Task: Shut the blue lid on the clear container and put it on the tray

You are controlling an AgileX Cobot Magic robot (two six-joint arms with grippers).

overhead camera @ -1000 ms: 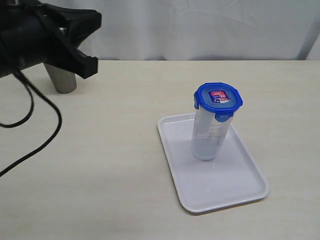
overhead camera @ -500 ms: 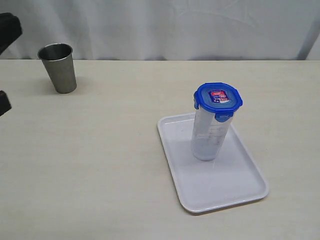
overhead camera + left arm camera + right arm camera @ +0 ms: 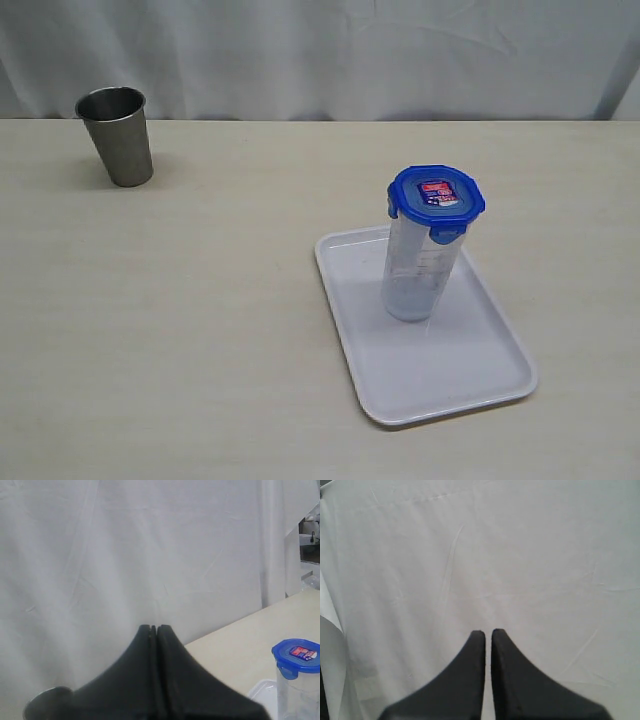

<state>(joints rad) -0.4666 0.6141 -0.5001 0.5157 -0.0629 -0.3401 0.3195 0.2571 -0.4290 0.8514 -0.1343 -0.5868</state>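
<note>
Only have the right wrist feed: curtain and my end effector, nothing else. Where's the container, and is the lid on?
Observer: The container stands upright on the tray, with the lid on its mouth.
Operator: Anything else on the table?
Observer: A steel cup stands at the far left corner, well apart from the tray.
Operator: Left end effector?
Observer: The left end effector is shut and holds nothing. Its camera sees the container off to one side, and neither arm shows in the exterior view.
</note>
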